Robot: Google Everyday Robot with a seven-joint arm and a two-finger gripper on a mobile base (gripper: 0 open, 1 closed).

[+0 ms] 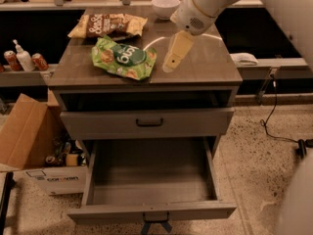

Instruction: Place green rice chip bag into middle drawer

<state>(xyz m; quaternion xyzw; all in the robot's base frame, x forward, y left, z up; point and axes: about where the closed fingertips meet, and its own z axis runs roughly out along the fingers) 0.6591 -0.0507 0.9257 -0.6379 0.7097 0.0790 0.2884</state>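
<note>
Hovering the gripper low over the cabinet top, approx mid-surface, tip angled down and toward the view's left. Can't tell if it's open or closed from here. It isn't carrying anything: the bag lies flat on the top, not in its grasp.

Green rice chip bag sits just beside the gripper tip on the view-left side, w/ a thin strip of bare top between them, so not touching as far as I can see. Logo faces up. Long axis runs roughly side to side across the top, slanting a bit toward the front edge at the end nearest the gripper. Only one arm, so no choice there. Next move prob needs a short shift leftward and a drop onto the near end of the bag, closing across the short dimension. Crinkly bag, likely to slide or deform.

Tan-and-brown chip bag lies behind the green one, edges nearly meeting; don't snag it. White bowl at back of top, apart.

Below: shut drawer w/ black bar handle, then the middle drawer pulled fully out, nothing seen inside. Target's ready; bag not yet picked. Cardboard box on floor, view-left.
</note>
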